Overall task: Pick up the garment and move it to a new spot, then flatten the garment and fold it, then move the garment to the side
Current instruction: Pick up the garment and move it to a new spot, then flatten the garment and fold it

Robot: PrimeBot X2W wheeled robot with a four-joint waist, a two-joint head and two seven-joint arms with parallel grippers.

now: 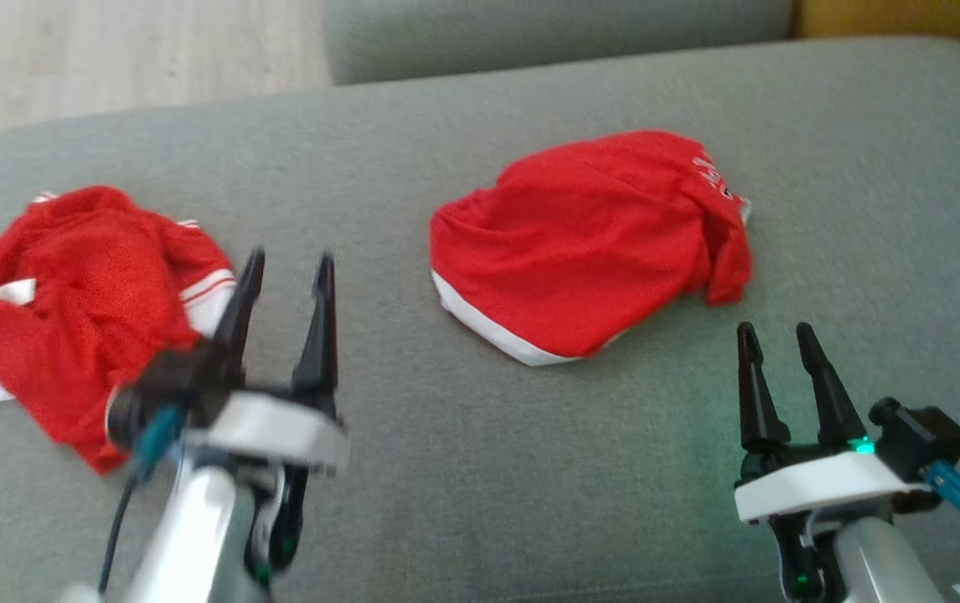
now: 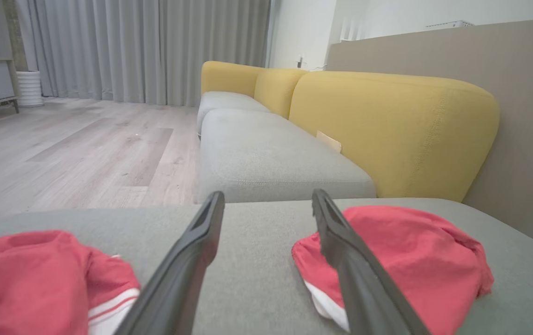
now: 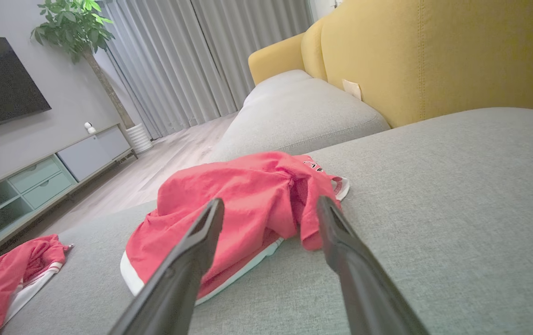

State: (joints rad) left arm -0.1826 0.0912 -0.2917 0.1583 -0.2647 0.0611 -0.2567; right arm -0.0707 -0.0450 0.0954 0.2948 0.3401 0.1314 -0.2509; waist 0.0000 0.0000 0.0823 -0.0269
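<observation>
Grey sofa (image 1: 480, 469) — right-hand red garment (image 1: 589, 243), white lettering (image 1: 710, 174) unreadable.

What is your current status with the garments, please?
Left gripper open, empty, beside crumpled red jersey. Right gripper open, empty, short of red white-hemmed garment. Both lie loose on grey sofa seat. Nothing blocking.

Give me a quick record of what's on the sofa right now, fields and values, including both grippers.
surface: grey sofa cushion, yellow backrest behind
left garment: red with white trim, crumpled in a heap
right garment: red with white hem, bunched, not flat
garments: apart, bare cushion between them
left gripper: open, empty, beside the left garment
right gripper: open, empty, just short of the right garment
</observation>
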